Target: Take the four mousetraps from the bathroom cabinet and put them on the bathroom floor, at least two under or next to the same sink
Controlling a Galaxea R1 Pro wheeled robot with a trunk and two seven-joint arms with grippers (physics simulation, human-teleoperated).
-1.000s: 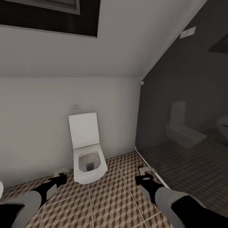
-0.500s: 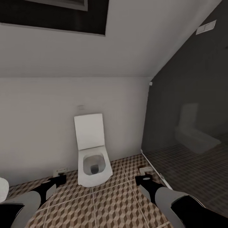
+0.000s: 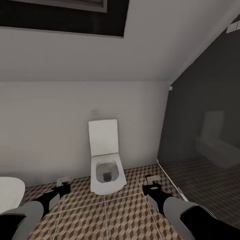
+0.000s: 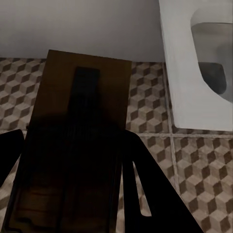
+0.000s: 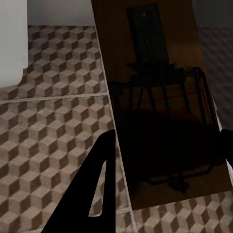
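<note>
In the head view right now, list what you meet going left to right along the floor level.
White basin edge → left gripper holding a mousetrap → toilet → right gripper holding a second mousetrap → dark glossy wall with the toilet's reflection.

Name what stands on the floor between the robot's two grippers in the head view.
The white toilet, lid up, stands between the left gripper and right gripper, set further back against the wall, on the cube-patterned bathroom floor.

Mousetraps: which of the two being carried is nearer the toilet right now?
The mousetrap in the left gripper: that trap sits right beside the toilet, while the right gripper's trap is by the dark wall.
</note>
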